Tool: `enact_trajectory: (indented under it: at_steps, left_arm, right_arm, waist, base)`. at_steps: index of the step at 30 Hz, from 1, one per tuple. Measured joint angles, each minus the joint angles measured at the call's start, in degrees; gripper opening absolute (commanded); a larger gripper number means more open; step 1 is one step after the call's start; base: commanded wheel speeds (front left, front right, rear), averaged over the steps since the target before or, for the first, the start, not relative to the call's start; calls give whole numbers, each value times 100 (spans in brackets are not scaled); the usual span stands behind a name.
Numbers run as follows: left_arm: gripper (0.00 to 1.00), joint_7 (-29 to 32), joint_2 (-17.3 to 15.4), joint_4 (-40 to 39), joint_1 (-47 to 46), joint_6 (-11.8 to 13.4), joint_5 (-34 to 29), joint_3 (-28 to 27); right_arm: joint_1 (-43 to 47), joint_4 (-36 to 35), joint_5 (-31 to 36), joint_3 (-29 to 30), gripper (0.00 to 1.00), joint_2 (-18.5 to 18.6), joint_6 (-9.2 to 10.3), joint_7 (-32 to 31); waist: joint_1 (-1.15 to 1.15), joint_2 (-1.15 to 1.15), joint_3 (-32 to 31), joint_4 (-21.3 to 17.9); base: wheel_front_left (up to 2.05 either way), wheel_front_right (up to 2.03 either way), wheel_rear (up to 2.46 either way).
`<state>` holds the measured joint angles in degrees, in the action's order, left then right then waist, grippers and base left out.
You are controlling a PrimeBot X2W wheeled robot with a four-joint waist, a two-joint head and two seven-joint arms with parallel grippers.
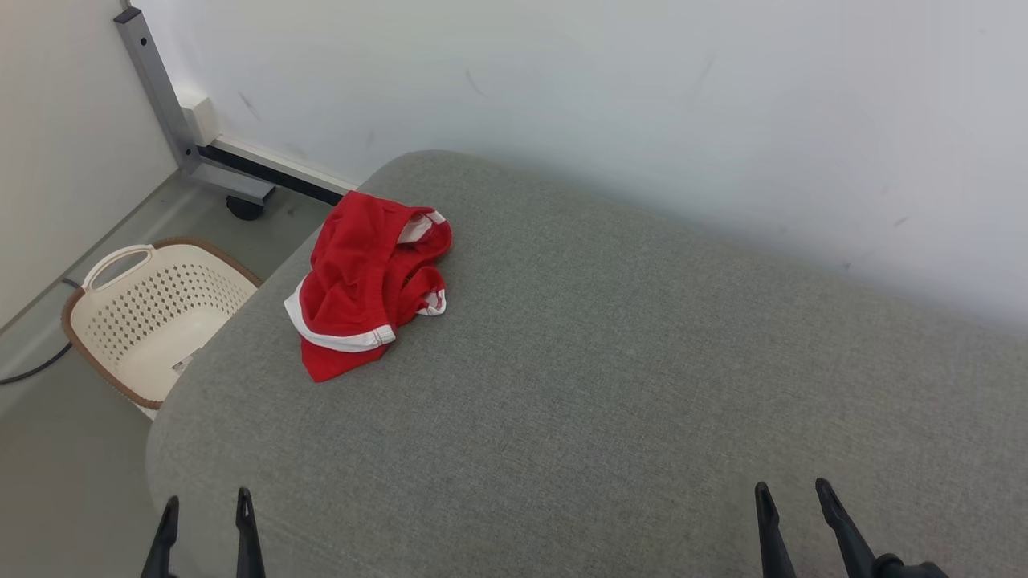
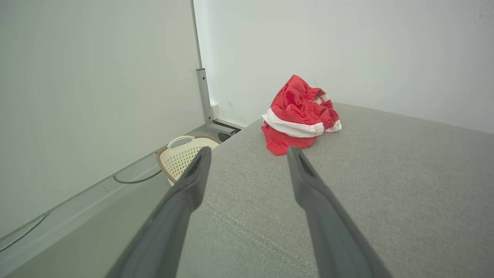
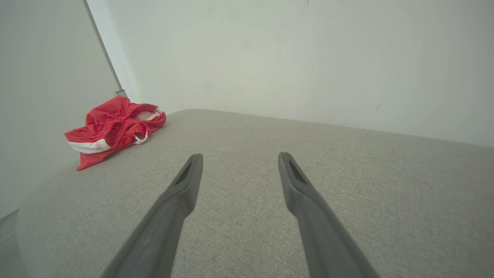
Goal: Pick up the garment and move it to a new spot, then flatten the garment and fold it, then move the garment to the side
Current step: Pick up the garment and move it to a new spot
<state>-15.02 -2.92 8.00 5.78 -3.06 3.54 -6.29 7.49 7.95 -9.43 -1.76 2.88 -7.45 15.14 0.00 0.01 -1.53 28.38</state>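
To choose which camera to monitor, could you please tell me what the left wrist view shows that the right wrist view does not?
Left wrist view, unlike the right wrist view: the cream basket and a cable on the floor, plus the left gripper, jaws open. Right wrist view, unlike the left: the right gripper, jaws open. Both: the crumpled red garment lying untouched on the grey cushion, with the white wall behind.

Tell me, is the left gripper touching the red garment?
Apart. The head view shows bare grey cushion between the left gripper and the red garment.
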Motion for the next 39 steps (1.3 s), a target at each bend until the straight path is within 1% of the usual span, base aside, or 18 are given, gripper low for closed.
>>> enact_trajectory:
  at_steps: [4,8,12,16,18,19,23,24,25,26,27,29,33,36,39]
  left_arm:
    - [100,-1,8,204,-460,-82,112,-80]
    - [100,-1,-44,555,-1196,-167,271,-233]
    - [100,-1,-198,938,-2009,-257,376,-343]
    - [100,-1,-413,1556,-2873,-301,662,-561]
    - [100,57,-602,1948,-3244,-312,739,-644]
    - [100,169,-691,2197,-3485,-333,913,-749]
    - [100,431,-1182,2776,-4210,-353,1057,-850]
    - [100,470,-1262,2903,-4352,-356,1083,-880]
    - [100,470,-1262,2903,-4352,-356,1083,-880]
    - [100,522,-1350,3037,-4475,-357,1125,-904]
    - [100,558,-1529,3254,-4642,-359,1144,-957]
    - [100,672,-1731,3504,-4763,-357,1192,-978]
    - [100,855,-1986,3988,-4960,-337,1198,-1023]
    - [100,1076,-2162,4374,-5052,-265,1213,-1043]
    - [100,1210,-2240,4668,-5100,-159,1212,-1044]
  right_arm:
    - [77,-79,0,-69,100,3,0,-1]
    - [-144,-187,99,-278,100,-4,0,0]
    - [-435,-287,221,-504,100,-7,0,-1]
    - [-854,-403,256,-624,100,-8,0,0]
    - [-1048,-482,256,-680,100,-7,0,0]
    - [-1146,-514,255,-697,100,-7,0,0]
    - [-1468,-649,227,-755,100,-7,0,0]
    - [-1530,-677,205,-755,100,-2,0,0]
    - [-1530,-677,205,-755,100,-2,0,0]
    - [-1583,-687,191,-776,100,-2,0,0]
    - [-1673,-692,165,-804,100,-1,0,-1]
    - [-1724,-711,137,-813,100,-2,0,-1]
    - [-1797,-730,88,-801,100,1,0,0]
    - [-1803,-736,86,-810,100,1,0,-1]
    - [-1805,-740,86,-789,100,1,0,0]
  waist:
    - [0,0,-27,-66]
    - [0,0,-8,-241]
    - [0,0,82,-502]
    - [0,0,286,-812]
    - [0,0,440,-972]
    - [1,0,530,-1060]
    - [1,0,925,-1451]
    - [1,0,1030,-1558]
    - [1,0,1030,-1558]
    - [2,1,1126,-1663]
    - [2,1,1311,-1879]
    - [2,1,1479,-2087]
    - [2,1,1789,-2478]
    - [2,1,1996,-2721]
    - [2,0,2176,-2917]
  base:
    - [0,0,0]
    - [0,0,0]
    - [0,0,0]
    - [0,0,0]
    - [0,0,0]
    - [0,0,0]
    - [0,0,0]
    - [0,0,0]
    - [0,0,0]
    - [0,0,0]
    - [0,0,0]
    - [0,0,0]
    - [0,0,0]
    - [0,0,0]
    - [0,0,0]
